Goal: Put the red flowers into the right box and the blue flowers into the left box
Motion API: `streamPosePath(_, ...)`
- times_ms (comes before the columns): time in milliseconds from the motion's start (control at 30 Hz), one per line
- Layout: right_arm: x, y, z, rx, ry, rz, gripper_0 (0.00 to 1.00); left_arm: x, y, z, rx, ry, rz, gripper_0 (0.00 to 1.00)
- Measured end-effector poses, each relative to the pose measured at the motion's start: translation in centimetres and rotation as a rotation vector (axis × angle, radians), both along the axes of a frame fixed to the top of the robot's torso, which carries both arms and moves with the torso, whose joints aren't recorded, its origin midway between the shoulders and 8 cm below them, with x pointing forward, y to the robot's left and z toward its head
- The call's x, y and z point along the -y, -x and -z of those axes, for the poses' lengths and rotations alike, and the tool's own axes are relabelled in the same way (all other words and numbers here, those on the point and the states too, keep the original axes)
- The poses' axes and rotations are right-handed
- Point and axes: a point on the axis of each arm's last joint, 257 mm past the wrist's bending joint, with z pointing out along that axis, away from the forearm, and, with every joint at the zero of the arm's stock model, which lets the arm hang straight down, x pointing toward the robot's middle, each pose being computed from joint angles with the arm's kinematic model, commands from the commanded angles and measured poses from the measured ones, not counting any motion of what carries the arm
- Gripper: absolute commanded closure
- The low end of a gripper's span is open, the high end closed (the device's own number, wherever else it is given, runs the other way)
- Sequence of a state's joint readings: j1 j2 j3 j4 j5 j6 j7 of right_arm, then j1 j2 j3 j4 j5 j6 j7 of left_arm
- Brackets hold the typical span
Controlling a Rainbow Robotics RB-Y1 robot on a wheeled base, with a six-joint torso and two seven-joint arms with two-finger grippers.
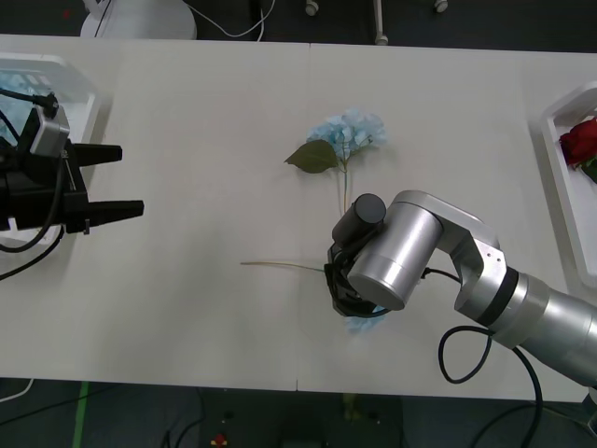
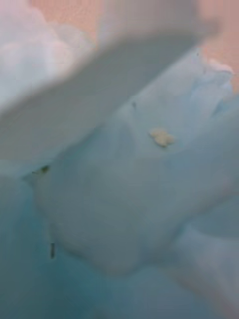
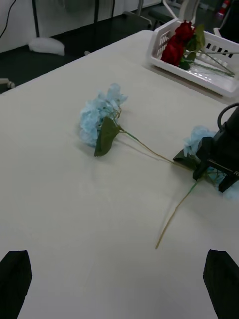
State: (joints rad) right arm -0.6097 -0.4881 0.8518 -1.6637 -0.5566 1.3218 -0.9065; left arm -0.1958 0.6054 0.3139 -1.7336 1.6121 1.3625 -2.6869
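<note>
One blue flower [image 1: 350, 131] [image 3: 99, 117] lies mid-table with its stem pointing toward me. A second blue flower [image 1: 362, 323] [image 3: 196, 138] lies nearer, its thin stem [image 1: 280, 266] running left. My right gripper [image 1: 340, 291] [image 3: 214, 174] is down on that second flower's head, and pale blue petals [image 2: 124, 199] crowd the right wrist view. My left gripper [image 1: 131, 180] [image 3: 119, 284] hovers open and empty beside the left box [image 1: 79, 89]. Red flowers [image 1: 580, 140] [image 3: 177, 42] lie in the right box [image 1: 552, 159] [image 3: 219, 85].
The white table [image 1: 205, 112] has free surface between the left gripper and the flowers. A table seam runs down the middle. The right arm's silver forearm [image 1: 410, 247] and black cable cover the near right area. Dark floor lies beyond the far edge.
</note>
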Motion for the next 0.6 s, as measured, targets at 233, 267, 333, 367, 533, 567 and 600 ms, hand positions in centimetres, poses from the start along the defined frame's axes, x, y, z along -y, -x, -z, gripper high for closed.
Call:
streamPosePath(233,0.3,-0.2,0.3,0.000,0.009,0.009,1.00,1.3,0.1,0.1,0.007,0.037,0.013,0.00)
streamPosePath(267,0.4,-0.2,0.3,0.000,0.010,0.009,1.00,1.4,0.1,0.2,0.007,0.039,0.014,0.00)
streamPosePath(333,0.4,-0.2,0.3,0.000,0.009,0.010,1.00,1.6,-0.1,0.2,0.009,0.043,0.011,0.00)
streamPosePath(367,0.4,-0.2,0.3,-0.001,0.007,0.011,1.00,1.8,-0.3,0.2,0.012,0.046,0.007,0.00)
streamPosePath(533,-0.1,0.0,-0.5,-0.046,-0.042,0.015,1.00,2.9,-0.5,0.7,0.008,0.048,0.011,0.00)
streamPosePath(567,-0.1,0.1,-0.8,-0.058,-0.044,0.002,1.00,3.0,-0.5,0.9,0.006,0.045,0.013,0.00)
streamPosePath(600,0.1,0.1,-1.2,-0.069,-0.042,-0.024,1.00,3.1,-0.5,1.0,0.004,0.043,0.015,0.00)
